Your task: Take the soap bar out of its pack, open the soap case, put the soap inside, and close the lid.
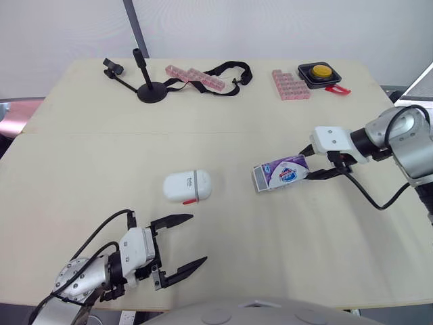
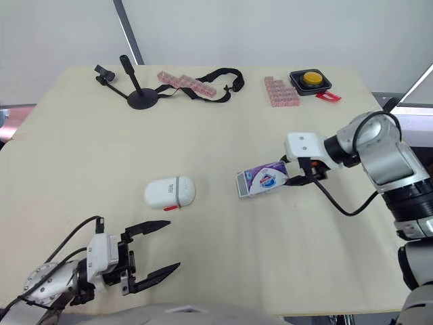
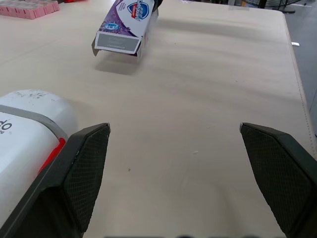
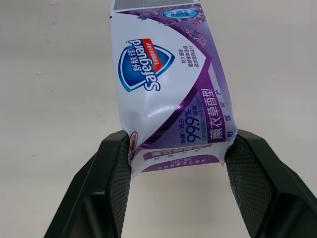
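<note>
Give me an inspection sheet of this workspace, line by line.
Surface: pale table, one seam across it.
Job's things: purple pack held by one end, grey end toward the case; white case shut, red latch, lying flat mid-table.
Clutter: along the far edge, black stand, strap, two lots of pink blocks, yellow button.
Grippers: left gripper open, empty, near the case; right gripper shut on the pack.
Cables: black cable loops under the right arm; more on the left wrist.
Surroundings: pale wall, grey pole.
</note>
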`<action>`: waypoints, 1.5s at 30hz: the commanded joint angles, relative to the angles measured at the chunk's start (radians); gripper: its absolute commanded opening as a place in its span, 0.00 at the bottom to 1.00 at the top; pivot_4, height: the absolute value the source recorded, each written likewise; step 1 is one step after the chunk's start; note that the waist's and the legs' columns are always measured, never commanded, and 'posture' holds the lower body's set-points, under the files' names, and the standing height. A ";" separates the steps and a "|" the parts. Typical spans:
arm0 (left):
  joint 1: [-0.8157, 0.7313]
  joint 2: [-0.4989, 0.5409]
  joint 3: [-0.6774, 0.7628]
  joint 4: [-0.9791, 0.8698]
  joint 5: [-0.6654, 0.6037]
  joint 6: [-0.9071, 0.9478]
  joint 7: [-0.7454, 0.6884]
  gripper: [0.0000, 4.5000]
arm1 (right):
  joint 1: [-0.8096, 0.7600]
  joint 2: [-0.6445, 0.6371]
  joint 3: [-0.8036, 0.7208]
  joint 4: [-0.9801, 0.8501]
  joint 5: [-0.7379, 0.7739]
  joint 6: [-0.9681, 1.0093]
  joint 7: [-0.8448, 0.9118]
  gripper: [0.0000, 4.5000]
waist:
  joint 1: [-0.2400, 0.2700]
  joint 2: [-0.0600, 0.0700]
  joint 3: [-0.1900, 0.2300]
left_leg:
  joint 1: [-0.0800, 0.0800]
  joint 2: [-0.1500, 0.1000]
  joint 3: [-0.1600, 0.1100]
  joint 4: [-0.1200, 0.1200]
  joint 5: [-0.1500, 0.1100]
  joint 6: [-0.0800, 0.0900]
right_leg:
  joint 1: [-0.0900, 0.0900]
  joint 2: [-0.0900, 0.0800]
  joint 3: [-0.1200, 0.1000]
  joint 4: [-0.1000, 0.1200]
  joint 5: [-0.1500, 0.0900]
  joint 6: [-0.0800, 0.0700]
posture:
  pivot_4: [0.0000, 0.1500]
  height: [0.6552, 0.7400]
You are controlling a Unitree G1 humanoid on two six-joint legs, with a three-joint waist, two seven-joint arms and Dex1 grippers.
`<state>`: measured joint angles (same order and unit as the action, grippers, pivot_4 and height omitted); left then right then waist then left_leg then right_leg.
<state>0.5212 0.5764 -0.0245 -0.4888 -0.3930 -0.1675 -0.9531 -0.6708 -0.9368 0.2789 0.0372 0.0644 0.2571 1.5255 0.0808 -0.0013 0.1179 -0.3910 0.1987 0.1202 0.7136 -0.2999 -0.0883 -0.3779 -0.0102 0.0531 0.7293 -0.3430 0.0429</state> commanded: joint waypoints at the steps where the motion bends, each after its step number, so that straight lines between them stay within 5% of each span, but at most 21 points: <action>1: -0.008 0.008 -0.006 -0.032 0.002 -0.004 0.004 1.00 | -0.035 -0.026 -0.005 -0.043 -0.001 0.017 0.027 0.60 | 0.000 0.000 0.000 | 0.000 0.000 0.000 0.000 0.000 0.000 | 0.000 0.000 0.000 0.000 0.000 0.000 | 1.00 0.70; 45: -0.039 0.022 -0.016 -0.108 -0.002 0.090 0.065 1.00 | -0.202 -0.094 0.107 -0.106 -0.124 -0.068 0.089 0.60 | 0.001 0.000 0.000 | -0.001 0.000 0.001 0.002 0.000 0.000 | -0.002 0.001 0.003 0.005 0.000 0.000 | 1.00 0.70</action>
<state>0.4771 0.5910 -0.0420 -0.5645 -0.3954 -0.0673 -0.8863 -0.8432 -1.0044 0.3945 -0.0470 -0.0689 0.1804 1.5611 0.0814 -0.0010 0.1179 -0.3917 0.1989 0.1214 0.7158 -0.2999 -0.0883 -0.3803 -0.0096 0.0561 0.7344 -0.3431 0.0428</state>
